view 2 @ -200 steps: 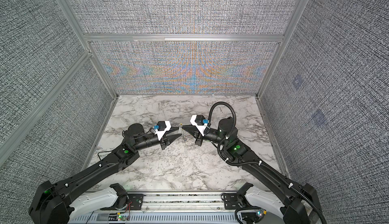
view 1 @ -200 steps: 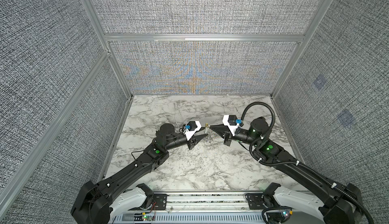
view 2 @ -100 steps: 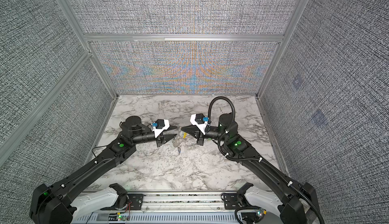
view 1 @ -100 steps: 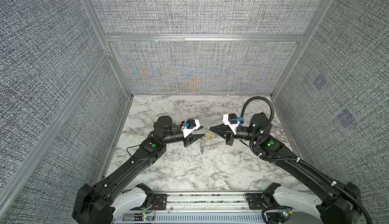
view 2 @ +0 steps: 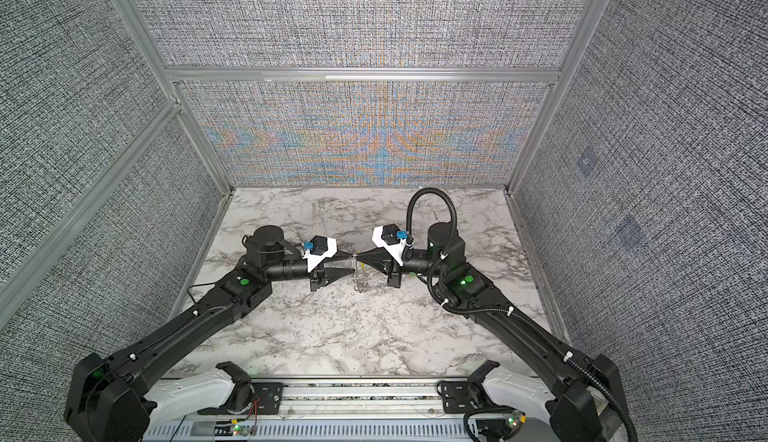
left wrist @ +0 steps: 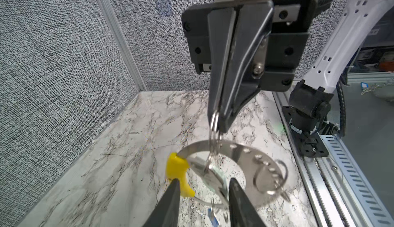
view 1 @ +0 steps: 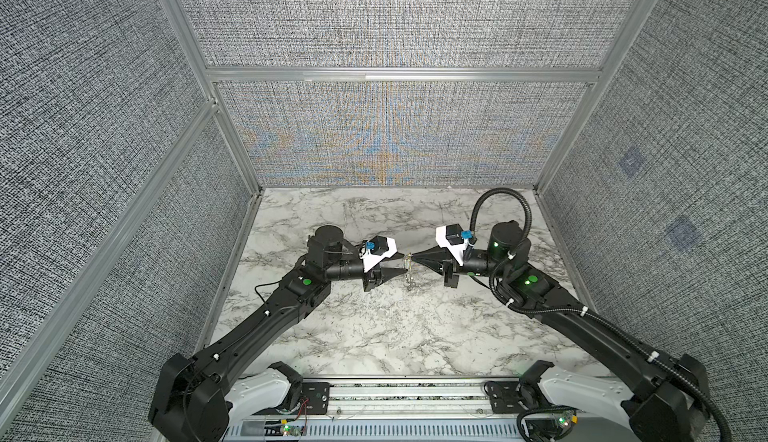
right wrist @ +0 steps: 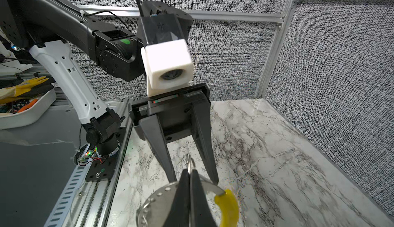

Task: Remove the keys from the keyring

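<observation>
Nearest you, both arms rise from the base rail (view 1: 407, 394) and meet over the middle of the marble desk (view 1: 374, 328). The right pincer (left wrist: 220, 119) is clenched on a small wire loop (left wrist: 214, 125), and the keyring (left wrist: 245, 153), with its yellow sleeve (left wrist: 177, 168), hangs from that loop above the desk. The left pincer (view 1: 402, 264) is released, its fingers straddling the pale key (left wrist: 210, 178) just beside the sleeve, while the blue key (left wrist: 211, 214) dangles lower. Neither key is off yet, so you seem to be lining up the first catch. Next, close the left pincer on the pale key alone, not the hoop, and brace with the right. Beyond stands only the grey woven back wall (view 1: 395, 149).
</observation>
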Controlling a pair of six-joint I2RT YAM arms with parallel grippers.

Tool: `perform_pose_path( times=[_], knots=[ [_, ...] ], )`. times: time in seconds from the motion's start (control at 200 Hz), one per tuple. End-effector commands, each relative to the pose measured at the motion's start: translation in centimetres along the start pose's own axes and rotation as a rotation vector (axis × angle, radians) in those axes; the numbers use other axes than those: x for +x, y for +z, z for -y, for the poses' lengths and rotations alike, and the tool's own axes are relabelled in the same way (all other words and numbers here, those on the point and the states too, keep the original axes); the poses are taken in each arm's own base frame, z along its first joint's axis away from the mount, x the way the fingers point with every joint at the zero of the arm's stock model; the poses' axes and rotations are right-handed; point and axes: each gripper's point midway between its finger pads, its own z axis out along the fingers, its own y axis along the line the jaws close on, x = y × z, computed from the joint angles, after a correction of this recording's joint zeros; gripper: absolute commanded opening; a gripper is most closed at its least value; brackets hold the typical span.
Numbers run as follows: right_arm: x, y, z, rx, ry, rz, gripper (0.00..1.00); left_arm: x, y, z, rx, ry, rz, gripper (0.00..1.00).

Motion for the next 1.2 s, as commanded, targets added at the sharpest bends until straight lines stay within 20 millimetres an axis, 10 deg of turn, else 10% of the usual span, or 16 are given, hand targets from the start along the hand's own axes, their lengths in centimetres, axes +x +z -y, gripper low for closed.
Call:
perform_pose_path(
  times=[0.0, 0.405, 1.196],
  knots=[
    [-1.3, 0.0, 0.1, 0.005, -0.031, 0.049, 0.0, -1.1, 0.2, -0.2, -0.004, 0.001, 0.051, 0.4],
    [-0.9, -0.3, 1.7, 0.12, -0.029, 0.056, 0.0, -0.5, 1.0, -2.2, -0.233, -0.025, 0.036, 0.39],
    [-2.0, -0.7, 4.0, 0.295, 0.012, 0.138, 0.0, 0.1, 2.1, -3.2, -0.335, 0.0, 0.035, 0.0]
  ],
)
